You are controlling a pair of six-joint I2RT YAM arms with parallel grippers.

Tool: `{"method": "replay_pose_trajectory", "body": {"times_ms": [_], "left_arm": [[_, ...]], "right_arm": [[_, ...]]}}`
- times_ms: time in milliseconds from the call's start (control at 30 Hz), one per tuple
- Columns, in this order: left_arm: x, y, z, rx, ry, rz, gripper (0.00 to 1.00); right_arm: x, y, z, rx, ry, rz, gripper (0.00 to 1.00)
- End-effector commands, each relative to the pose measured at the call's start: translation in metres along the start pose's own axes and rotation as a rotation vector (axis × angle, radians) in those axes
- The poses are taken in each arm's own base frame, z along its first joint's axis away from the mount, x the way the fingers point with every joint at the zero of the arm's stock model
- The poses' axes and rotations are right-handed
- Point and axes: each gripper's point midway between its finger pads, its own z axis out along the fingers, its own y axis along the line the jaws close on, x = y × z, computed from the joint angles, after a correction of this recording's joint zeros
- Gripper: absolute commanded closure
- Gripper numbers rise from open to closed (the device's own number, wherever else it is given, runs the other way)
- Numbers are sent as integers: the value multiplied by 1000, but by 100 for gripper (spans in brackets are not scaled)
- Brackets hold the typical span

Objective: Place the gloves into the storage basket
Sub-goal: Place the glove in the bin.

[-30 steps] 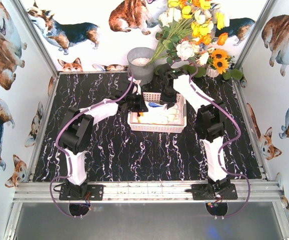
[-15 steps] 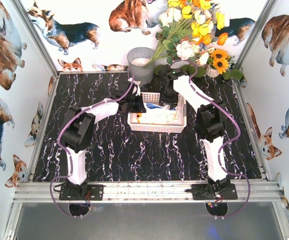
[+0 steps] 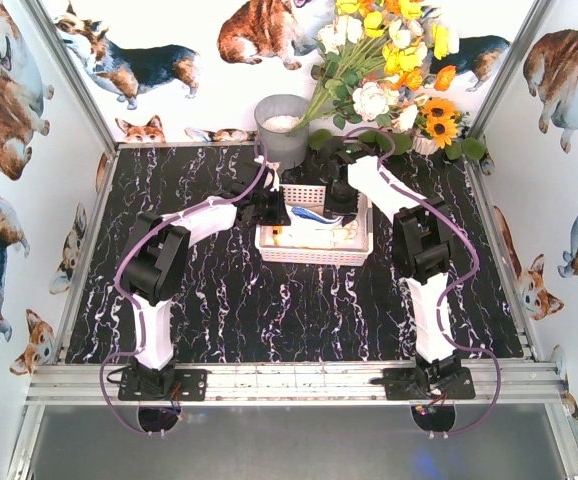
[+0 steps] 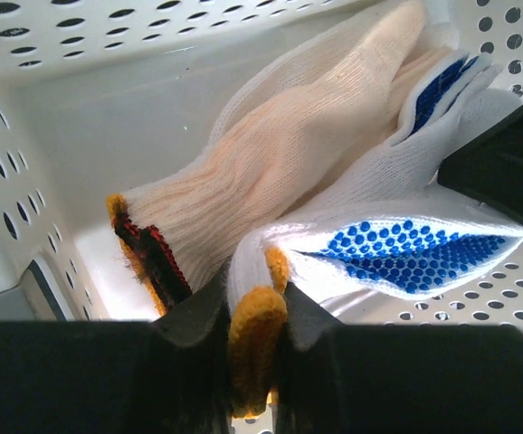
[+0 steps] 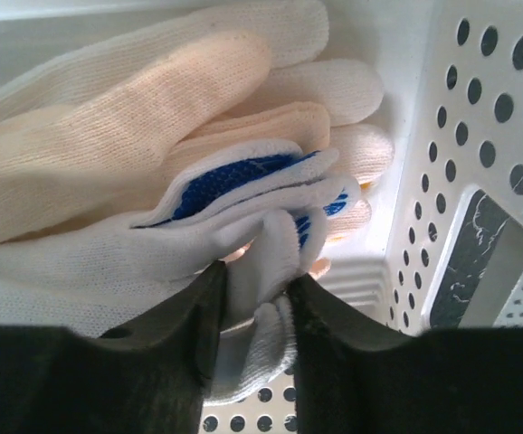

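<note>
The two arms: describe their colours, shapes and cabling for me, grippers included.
The left arm and right arm are alike: white link shells between bulky black joint housings, on black bases bolted to an aluminium rail. A purple cable loops loosely along each. The left gripper and right gripper have matte black fingers, tapering toward the tips.
</note>
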Motion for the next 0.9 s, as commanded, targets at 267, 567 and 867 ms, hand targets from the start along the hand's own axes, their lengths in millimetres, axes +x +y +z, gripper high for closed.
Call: {"method": "replay_pose_trajectory", "body": {"times_ms": [267, 567, 867], "left_arm": [[-26, 1, -25, -18, -85, 67, 58], [-31, -3, -61, -55, -102, 149, 44], [-39, -2, -85, -69, -128, 519, 40]], "right_arm": [[-15, -2, -23, -7, -83, 28, 81], [-15, 0, -29, -8, -68, 36, 87], [-8, -2, -37, -3, -29, 36, 89]]}}
